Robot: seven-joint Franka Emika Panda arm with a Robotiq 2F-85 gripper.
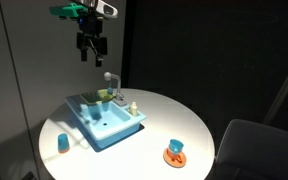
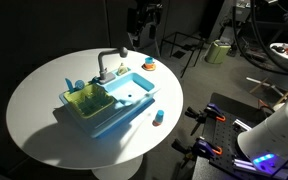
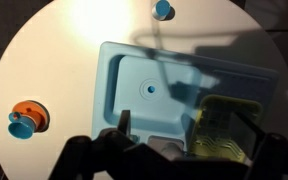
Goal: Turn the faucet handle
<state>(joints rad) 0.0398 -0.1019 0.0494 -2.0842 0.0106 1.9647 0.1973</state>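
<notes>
A thin grey faucet with a rounded whitish head stands at the back rim of the light-blue toy sink in both exterior views, faucet (image 1: 110, 82) (image 2: 107, 64), sink (image 1: 102, 126) (image 2: 124, 108). Its handle is too small to make out. My gripper (image 1: 91, 46) (image 2: 141, 30) hangs open and empty well above the faucet, touching nothing. In the wrist view the dark fingers (image 3: 189, 140) frame the basin (image 3: 144, 75) from above. A grey piece (image 3: 167, 146) at the sink's rim between the fingers may be the faucet head.
A green rack (image 1: 103, 97) (image 2: 84, 99) (image 3: 229, 125) sits in the sink's side compartment. A small white-and-yellow bottle (image 1: 133, 106) stands by the sink. On the round white table (image 1: 189, 118) are a blue cup (image 1: 62, 143) (image 3: 162, 10) and an orange coaster with a blue piece (image 1: 175, 152) (image 3: 26, 118).
</notes>
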